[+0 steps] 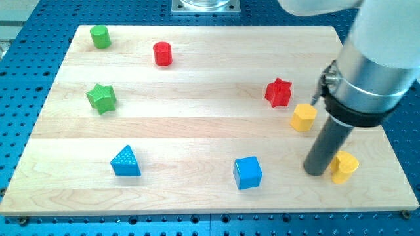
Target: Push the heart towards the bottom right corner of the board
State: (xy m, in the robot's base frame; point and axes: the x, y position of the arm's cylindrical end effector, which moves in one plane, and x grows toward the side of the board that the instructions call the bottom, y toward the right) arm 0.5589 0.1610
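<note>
My tip (pixel 316 172) rests on the desk (pixel 197 131) near the view's bottom right, right beside the left edge of a yellow block (pixel 345 166) that looks like the heart, though the rod hides part of it and its outline is hard to read for certain. Whether the tip actually touches that block cannot be told from this angle; the two sit just beside each other with no clear gap. The tool is a plain dark rod with nothing that opens or shuts, and it has hold of nothing (it can only nudge things sideways). A second yellow block (pixel 303 117), roughly hexagonal, stands above and a little to the view's left of the tip, and just beyond it, nearer the view's top, is a red star (pixel 278 92), the two close but apart. A blue cube (pixel 247 172) sits to the view's left of the tip, near the bottom edge of the desk. Farther left lies a blue triangle (pixel 125 162). On the view's left side a green star (pixel 102 98) stands at mid-height, a green cylinder (pixel 100 37) sits near the top left corner, and a red cylinder (pixel 162 54) stands to its right.
</note>
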